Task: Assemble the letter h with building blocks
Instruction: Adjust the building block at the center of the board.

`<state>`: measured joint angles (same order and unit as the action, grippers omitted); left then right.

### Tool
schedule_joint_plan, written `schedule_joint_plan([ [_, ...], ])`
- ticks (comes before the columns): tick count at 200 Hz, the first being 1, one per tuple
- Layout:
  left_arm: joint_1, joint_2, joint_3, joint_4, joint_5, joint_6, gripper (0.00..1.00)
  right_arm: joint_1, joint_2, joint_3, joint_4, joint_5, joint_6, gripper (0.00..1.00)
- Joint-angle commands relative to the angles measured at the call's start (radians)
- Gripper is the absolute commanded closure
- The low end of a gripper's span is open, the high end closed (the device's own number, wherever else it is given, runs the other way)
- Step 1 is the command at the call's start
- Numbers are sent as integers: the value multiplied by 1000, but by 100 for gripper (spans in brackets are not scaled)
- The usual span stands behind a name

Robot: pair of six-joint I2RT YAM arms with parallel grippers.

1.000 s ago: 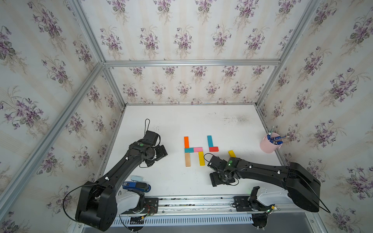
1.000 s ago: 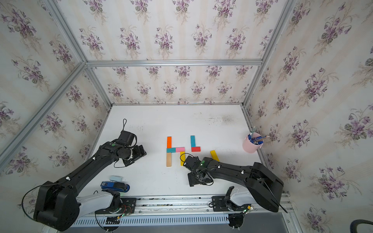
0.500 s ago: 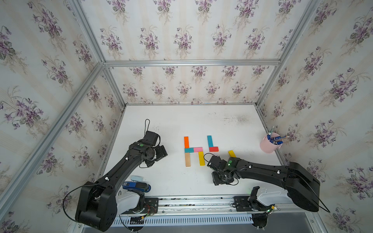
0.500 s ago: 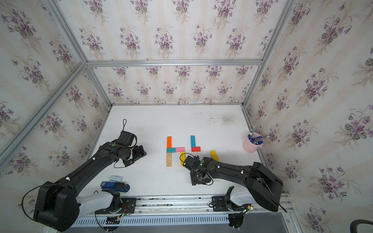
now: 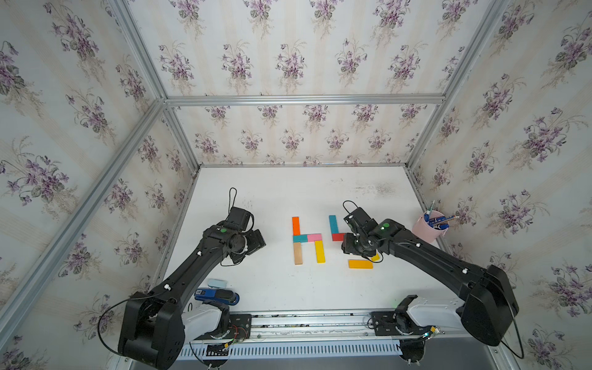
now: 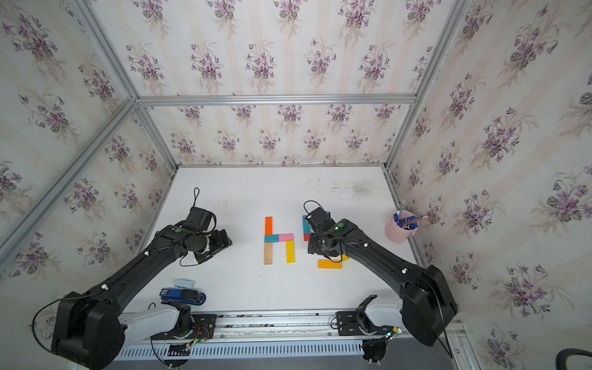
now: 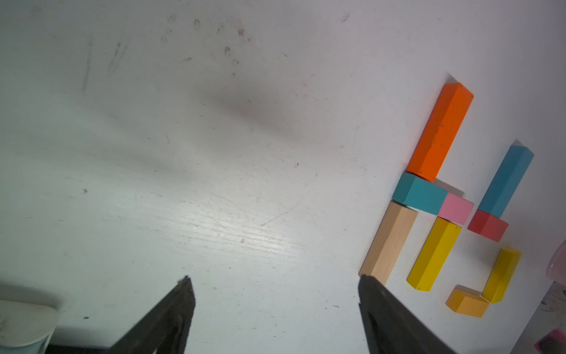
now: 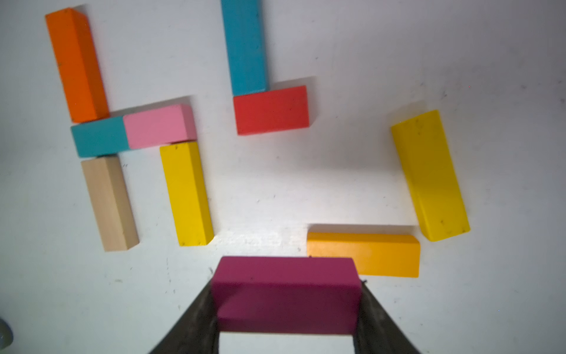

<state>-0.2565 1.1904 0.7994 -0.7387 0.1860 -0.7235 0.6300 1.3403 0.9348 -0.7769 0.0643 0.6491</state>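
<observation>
White tabletop [image 5: 288, 192]; loose yellow block [image 5: 375, 257] half-hidden

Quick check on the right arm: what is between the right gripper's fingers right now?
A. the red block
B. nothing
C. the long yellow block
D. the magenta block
D: in the right wrist view the right gripper has its jaws closed on the two ends of the magenta block, while the red block sits apart from it, butted against the long teal block.
</observation>
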Motion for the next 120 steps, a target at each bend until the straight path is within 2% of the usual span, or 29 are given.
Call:
schedule_joint_plan([
  [1,1,-4,13,-23,-13,10,14,-74,68,-12,30,-15,-57,56],
  [33,1,-4,27,-30,-14,10,14,-174,135,-53,115,-43,-75,57],
  [72,2,7,29,-27,-14,14,14,-219,192,-96,184,-84,-105,58],
  [120,1,8,14,-19,-13,16,14,-300,200,-77,160,-20,-116,60],
])
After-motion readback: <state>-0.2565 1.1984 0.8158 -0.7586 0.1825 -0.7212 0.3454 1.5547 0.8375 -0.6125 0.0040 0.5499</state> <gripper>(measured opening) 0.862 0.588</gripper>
